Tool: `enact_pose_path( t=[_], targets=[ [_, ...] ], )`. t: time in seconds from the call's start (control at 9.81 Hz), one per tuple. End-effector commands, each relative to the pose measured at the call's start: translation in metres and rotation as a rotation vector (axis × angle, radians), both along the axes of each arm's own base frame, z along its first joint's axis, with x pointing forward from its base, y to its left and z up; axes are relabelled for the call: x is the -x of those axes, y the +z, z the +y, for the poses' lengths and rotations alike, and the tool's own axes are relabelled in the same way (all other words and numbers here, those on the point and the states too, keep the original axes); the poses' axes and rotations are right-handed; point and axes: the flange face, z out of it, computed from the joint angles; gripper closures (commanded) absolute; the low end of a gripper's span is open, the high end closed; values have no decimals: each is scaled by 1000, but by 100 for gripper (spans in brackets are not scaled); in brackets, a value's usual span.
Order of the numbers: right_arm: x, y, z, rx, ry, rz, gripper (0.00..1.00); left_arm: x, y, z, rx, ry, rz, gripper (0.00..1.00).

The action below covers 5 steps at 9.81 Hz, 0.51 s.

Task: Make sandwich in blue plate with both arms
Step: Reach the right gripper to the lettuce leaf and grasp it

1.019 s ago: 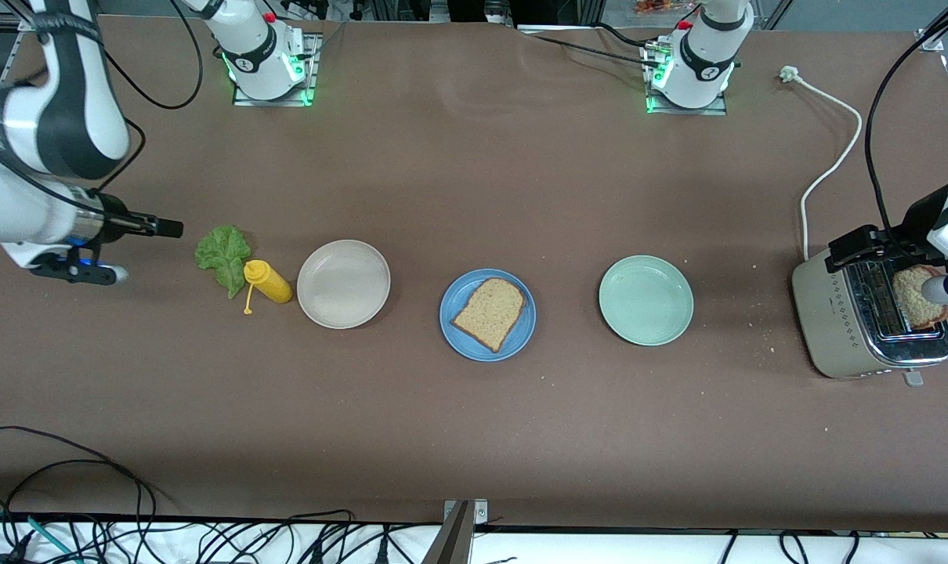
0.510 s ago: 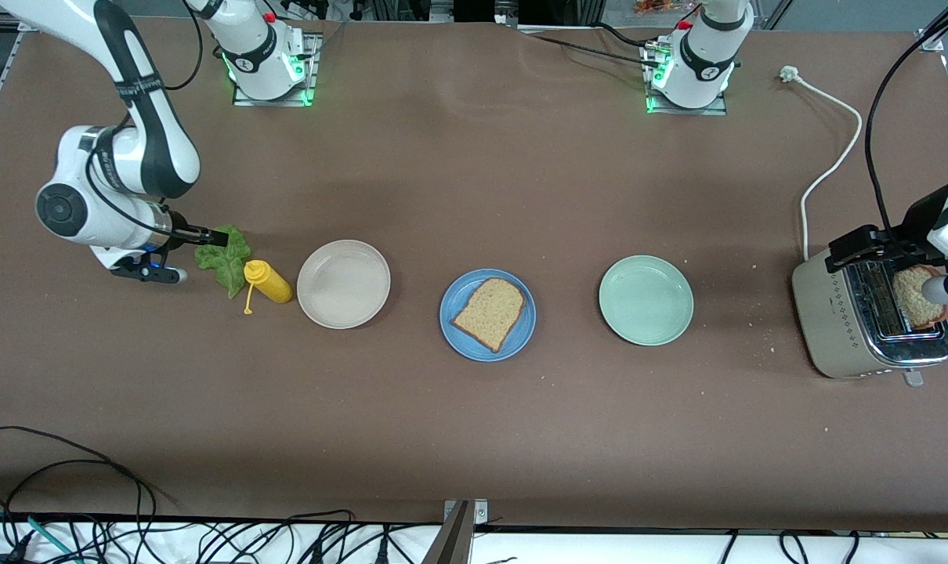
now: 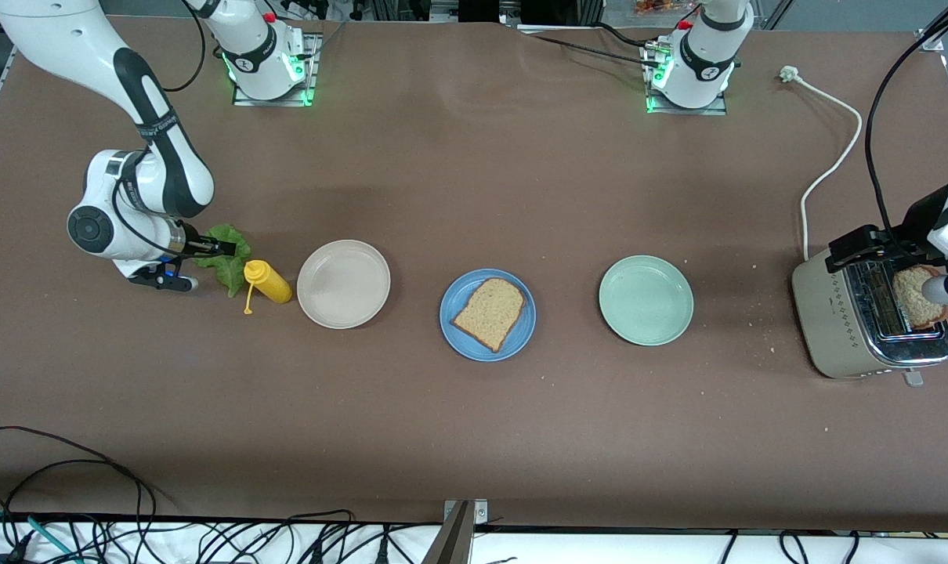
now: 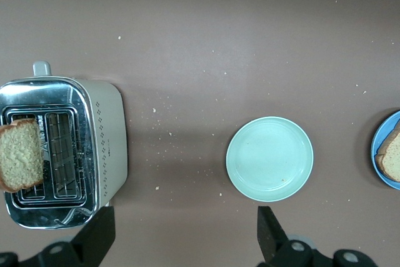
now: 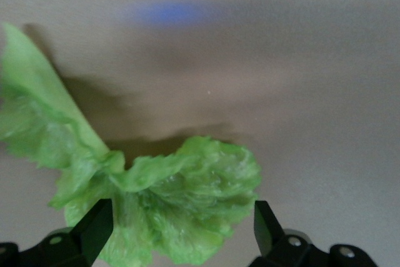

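On the table — three plates, two bread slices, one lettuce leaf; both claws open.

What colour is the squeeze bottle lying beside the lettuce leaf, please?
Yellow; the squeeze bottle shows best in the front view.

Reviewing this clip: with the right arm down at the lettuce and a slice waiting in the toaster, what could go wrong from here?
The right pincer straddles the lettuce open; closing on thin crinkled leaf may tear it or slip. The yellow bottle lies against the lettuce and could be knocked. The left pincer is open over the toaster; the bread slice leans out of its slot.
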Motion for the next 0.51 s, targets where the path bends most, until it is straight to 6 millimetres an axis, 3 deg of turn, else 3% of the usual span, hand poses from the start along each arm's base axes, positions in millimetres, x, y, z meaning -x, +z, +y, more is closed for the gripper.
enact_pose_path(
  t=[0.0, 0.1, 0.2, 0.41],
  targets=[
    [-1, -16, -13, -12, -23, 6, 0, 3, 8, 1, 5, -19, 4, 0],
    [0, -19, -12, -14, -23, 11, 10, 3, 8, 1, 5, -19, 4, 0],
    [0, -19, -10, -15, -19, 12, 34, 3, 8, 1, 5, -19, 4, 0],
    [-16, -6, -9, -14, -19, -4, 71, 3, 8, 1, 4, -17, 4, 0]
  ],
)
